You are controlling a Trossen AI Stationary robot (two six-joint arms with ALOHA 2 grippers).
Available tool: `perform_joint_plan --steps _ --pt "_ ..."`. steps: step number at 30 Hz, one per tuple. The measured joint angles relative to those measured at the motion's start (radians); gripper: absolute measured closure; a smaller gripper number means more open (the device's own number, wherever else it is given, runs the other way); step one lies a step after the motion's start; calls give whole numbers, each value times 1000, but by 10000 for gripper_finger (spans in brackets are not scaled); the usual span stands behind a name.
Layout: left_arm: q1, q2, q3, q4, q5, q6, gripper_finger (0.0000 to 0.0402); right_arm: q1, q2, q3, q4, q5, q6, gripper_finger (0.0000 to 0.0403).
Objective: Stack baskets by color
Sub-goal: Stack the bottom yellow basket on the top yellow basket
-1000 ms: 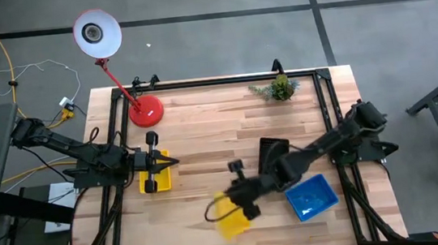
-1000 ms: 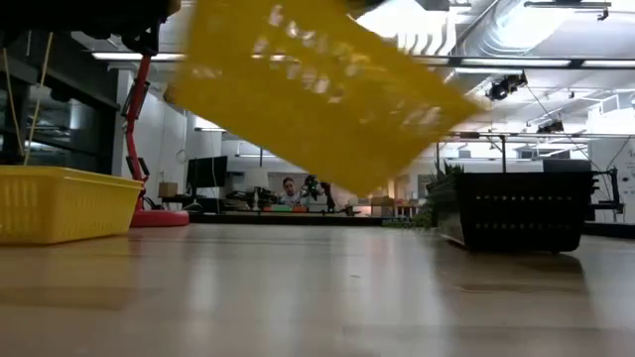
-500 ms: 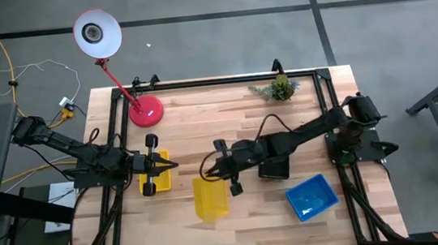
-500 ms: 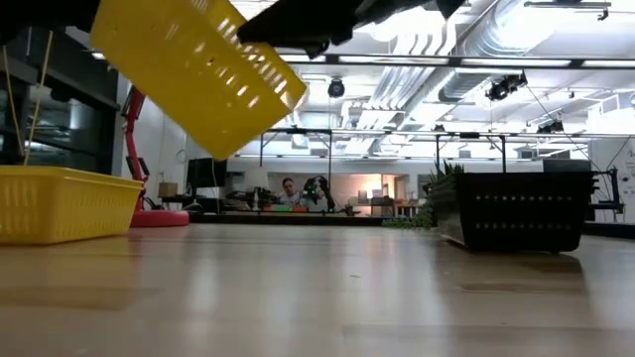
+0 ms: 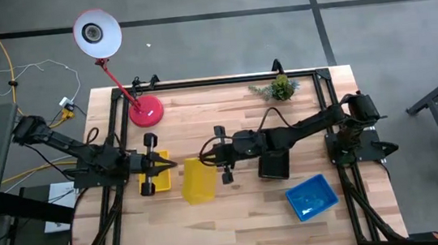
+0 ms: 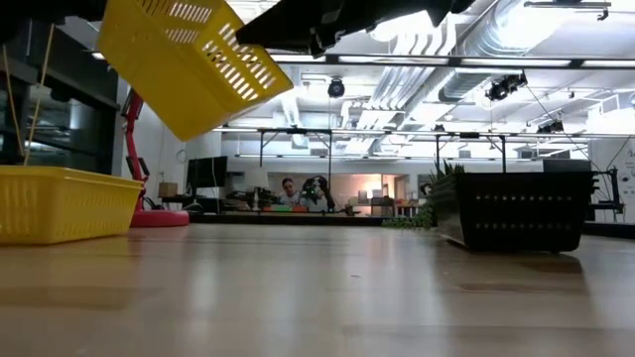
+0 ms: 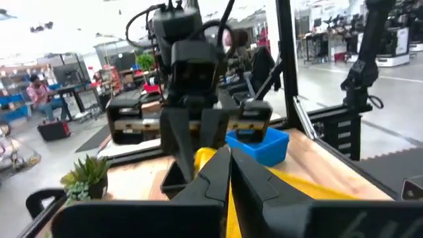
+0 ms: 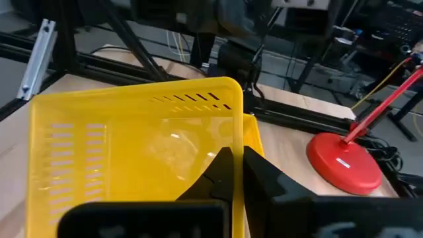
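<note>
A yellow basket [image 5: 197,182] hangs tilted above the table's middle left, with my right gripper [image 5: 206,160] shut on it; the low view shows this basket [image 6: 184,64] high over the wood. A second yellow basket [image 5: 161,181] rests by its bottom on the table at the left, also seen in the low view [image 6: 60,203]. My left gripper [image 5: 168,165] hovers level above it, shut, and I see it touch nothing. A black basket [image 5: 274,166] stands right of centre, partly under my right arm. A blue basket [image 5: 312,197] sits at the near right. My right gripper pinches the rim of the basket's far-side wall [image 8: 236,135], one finger inside the basket and one outside. The fingers come almost level from the table's right and lie along that wall. The basket is lifted clear and tips down toward the table's left.
A red desk lamp [image 5: 144,111] stands at the far left and a small plant [image 5: 281,89] at the far right. A black frame [image 5: 223,80] runs around the table's edges. Bare wood lies along the near edge between the yellow and blue baskets.
My right gripper has carried the yellow basket from near the table's front edge toward the far edge and the left, up beside the other yellow basket. The basket has stayed lifted and tilted. The arm now uncovers more of the black basket.
</note>
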Motion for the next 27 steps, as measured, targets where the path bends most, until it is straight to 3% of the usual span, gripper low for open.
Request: perform_joint_plan --steps 8,16,21,27 --pt "-117 -46 0 121 0 90 363 -16 0 0 49 40 -8 403" --pt "-205 -50 0 136 0 151 333 -47 34 0 165 75 36 403" --pt "-219 -50 0 167 -31 151 332 -80 84 2 222 51 55 403" --pt "-224 -50 0 181 -22 151 332 -123 151 104 172 -16 74 403"
